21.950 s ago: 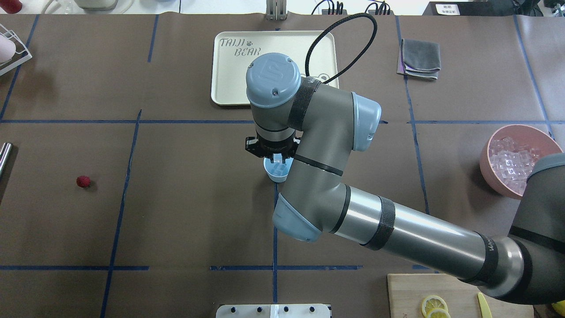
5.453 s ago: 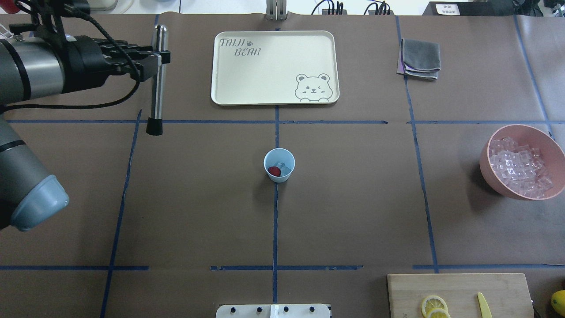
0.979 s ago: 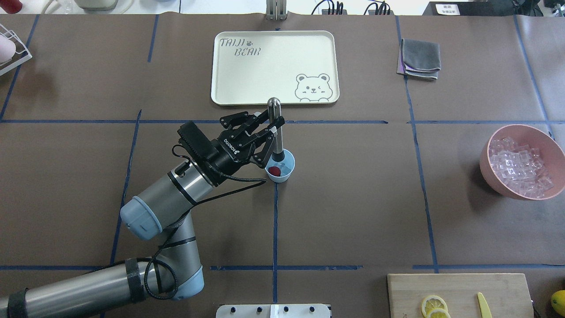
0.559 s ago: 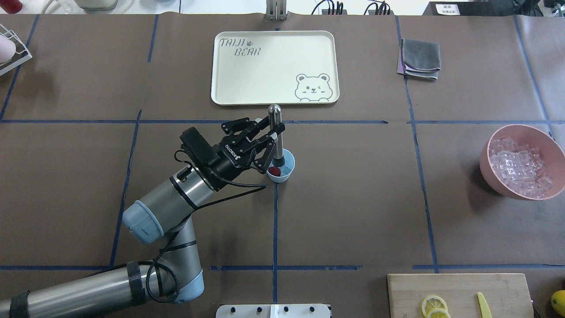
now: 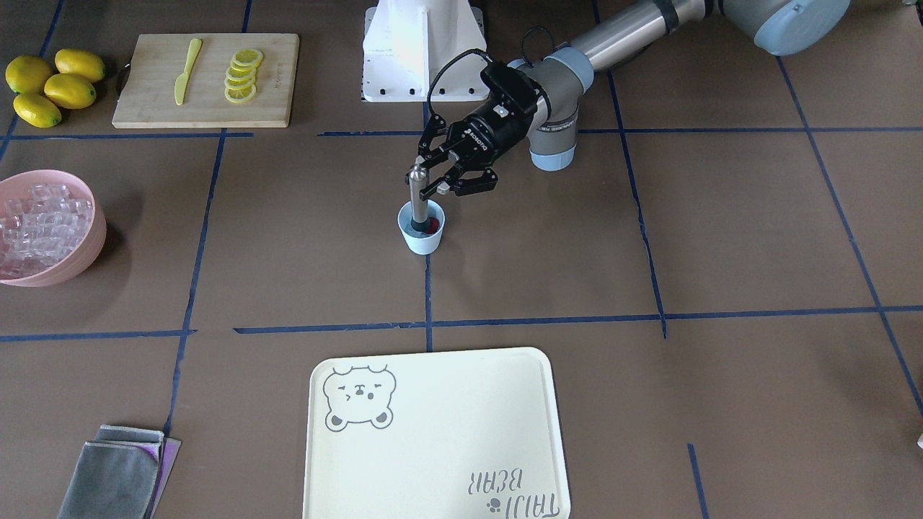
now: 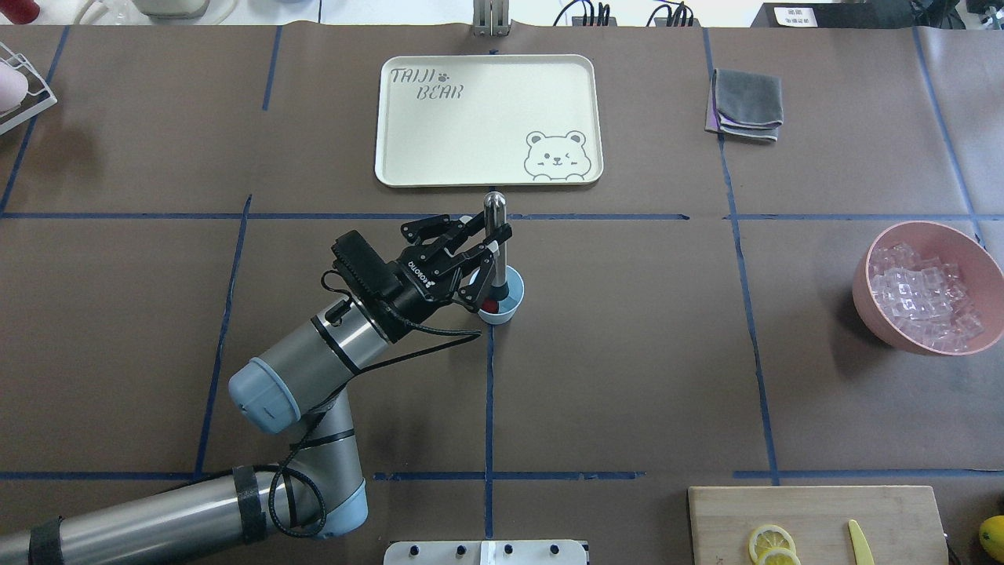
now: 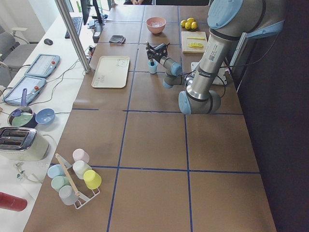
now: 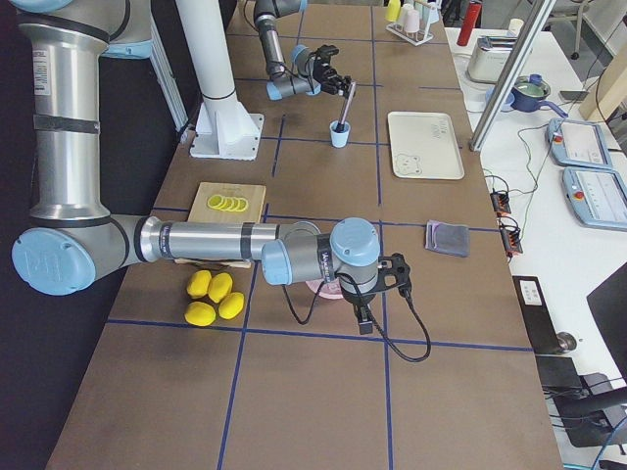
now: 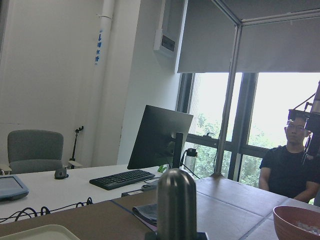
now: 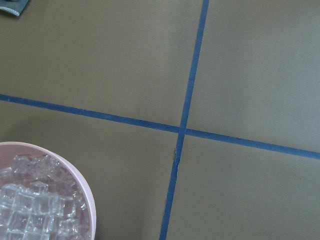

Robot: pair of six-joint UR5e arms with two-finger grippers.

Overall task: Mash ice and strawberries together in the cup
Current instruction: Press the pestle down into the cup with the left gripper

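Mashing barely under way, I judge: my left fingers pinch the muddler, tip down in the cup at frame centre.
One muddler, one cup, one strawberry inside looking whole; the ice in it is hidden, uncounted. At right edge, one bowl of cubes, my right fingers over it, spread.

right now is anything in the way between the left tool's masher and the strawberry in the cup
Nothing visible is in the way. The left tool is shut on the metal masher, whose dark tip already sits inside the cup, right beside the strawberry. The cup's mouth is otherwise open.
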